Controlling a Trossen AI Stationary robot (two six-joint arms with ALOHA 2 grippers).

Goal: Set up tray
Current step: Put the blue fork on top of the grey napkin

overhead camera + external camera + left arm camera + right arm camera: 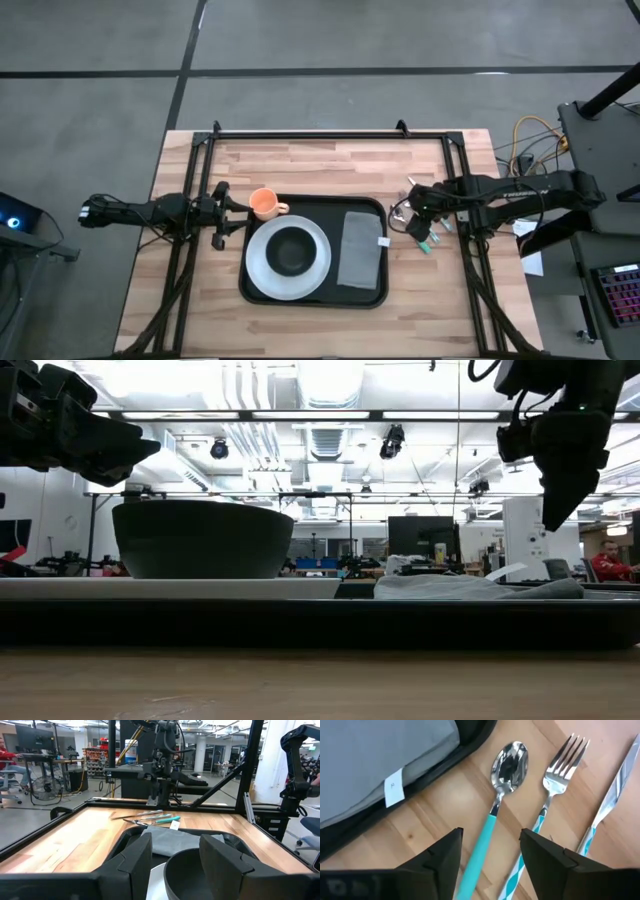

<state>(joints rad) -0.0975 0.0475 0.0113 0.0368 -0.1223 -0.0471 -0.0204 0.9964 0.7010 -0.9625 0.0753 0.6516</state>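
Two slim, dark, jointed robot arms. The left hand [218,213] is matte black with blocky, angular fingers [131,865]. The right hand [421,222] matches it, with thin loose cables trailing near its wrist and faint pale lettering along the forearm.

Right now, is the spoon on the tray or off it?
Off. The spoon lies on bare wood beside the tray, under the open right pincer.

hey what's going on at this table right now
A two-armed robot is laying out a black tray. It already holds a white plate with a dark bowl and a grey napkin. The right end effector hangs open over a teal-handled spoon lying on the table beside the tray. The left end effector waits near an orange cup.
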